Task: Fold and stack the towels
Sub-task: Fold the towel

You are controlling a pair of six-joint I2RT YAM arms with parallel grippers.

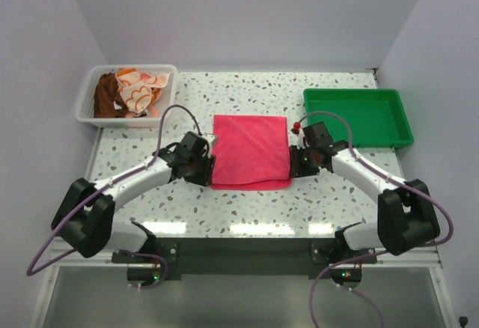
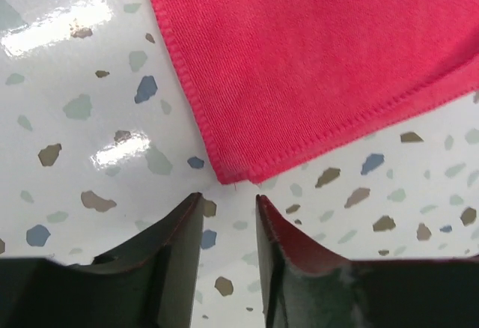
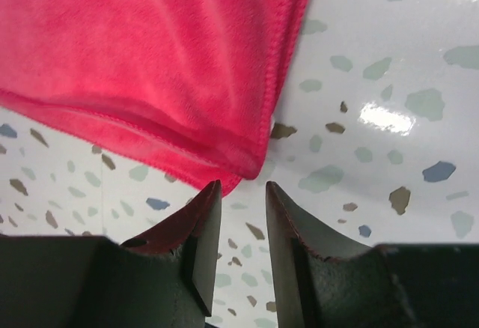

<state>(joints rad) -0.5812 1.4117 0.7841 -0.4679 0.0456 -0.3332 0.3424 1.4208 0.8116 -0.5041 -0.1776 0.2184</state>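
Observation:
A hot pink towel (image 1: 250,150) lies folded flat in the middle of the table. My left gripper (image 1: 206,165) sits at its near left corner (image 2: 236,172), jaws open, nothing between them. My right gripper (image 1: 296,165) sits at the near right corner (image 3: 243,165), also open and holding nothing. More towels, a dark brown one (image 1: 107,96) and an orange flowered one (image 1: 139,88), lie crumpled in the white basket (image 1: 90,118).
A green plastic tray (image 1: 359,117) stands at the back right, with nothing in it. The white basket is at the back left. Grey walls close in the table on three sides.

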